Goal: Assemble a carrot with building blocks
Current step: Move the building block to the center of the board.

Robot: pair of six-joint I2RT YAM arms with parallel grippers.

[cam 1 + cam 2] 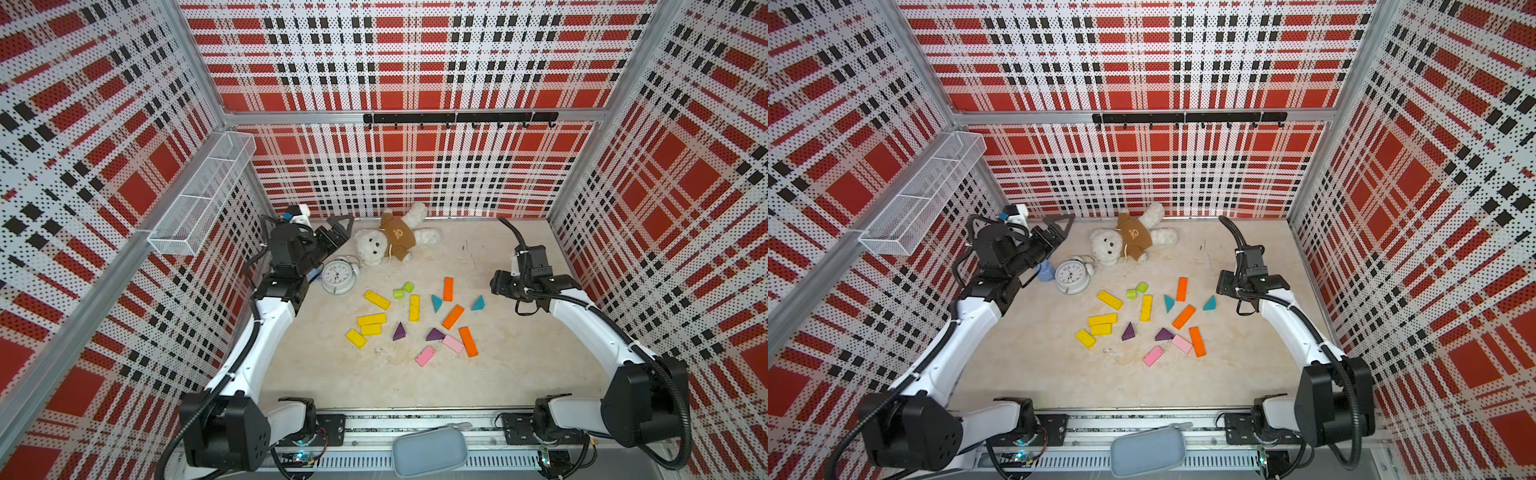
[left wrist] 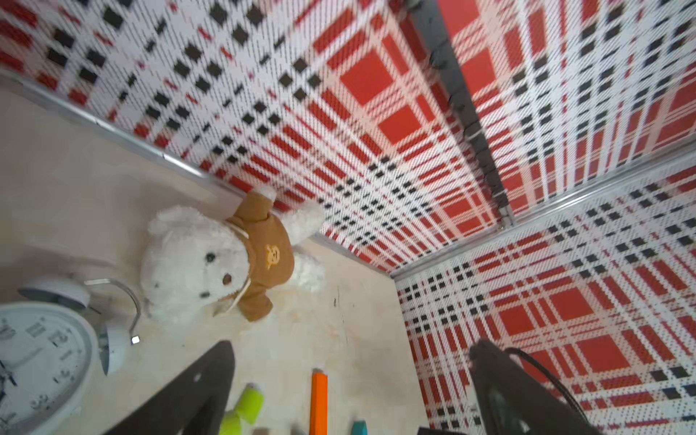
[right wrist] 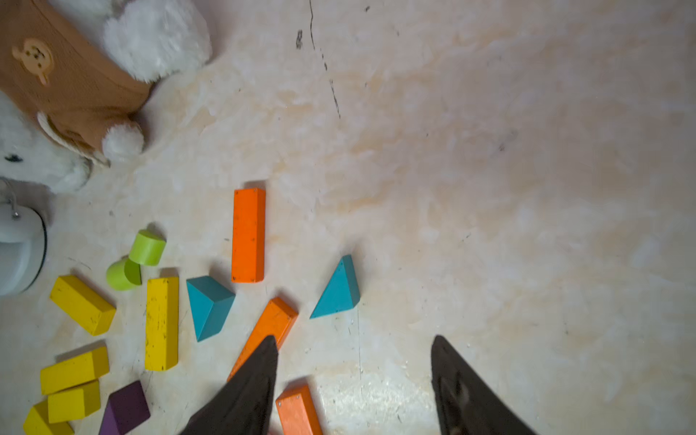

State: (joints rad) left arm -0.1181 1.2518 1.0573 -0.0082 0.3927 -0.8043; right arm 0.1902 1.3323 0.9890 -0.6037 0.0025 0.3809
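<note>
Right end effector (image 3: 353, 339): fingers spread, nothing between them. It hangs just right of the block cluster, near a teal triangle (image 3: 337, 290). In the right wrist view one finger (image 3: 256, 380) overlaps the tilted orange block (image 3: 277, 320); I cannot tell whether they touch.

Left end effector (image 2: 354, 350): released and empty, at the back-left corner beside the white alarm clock (image 1: 338, 276).

Building blocks (image 1: 414, 308): loose on the middle of the worktop (image 1: 519, 353). Yellow ones lie to the left and orange ones to the right. The two lime-green cylinders (image 1: 408, 286) touch each other at the back. The purple triangles (image 1: 399, 331) and pink blocks (image 1: 425, 356) are toward the front.

Room: the worktop is bare on the right, under my right arm, and along the front strip before the rail. The teddy bear (image 1: 390, 239) lies against the back wall, its head just beside the clock. Plaid walls close three sides, and a wire basket (image 1: 203, 195) hangs on the left wall above my left arm.

Writing: the clock dial has numerals, too blurred to read surely. The bear's brown shirt has a small bear-face emblem (image 2: 273, 256).
</note>
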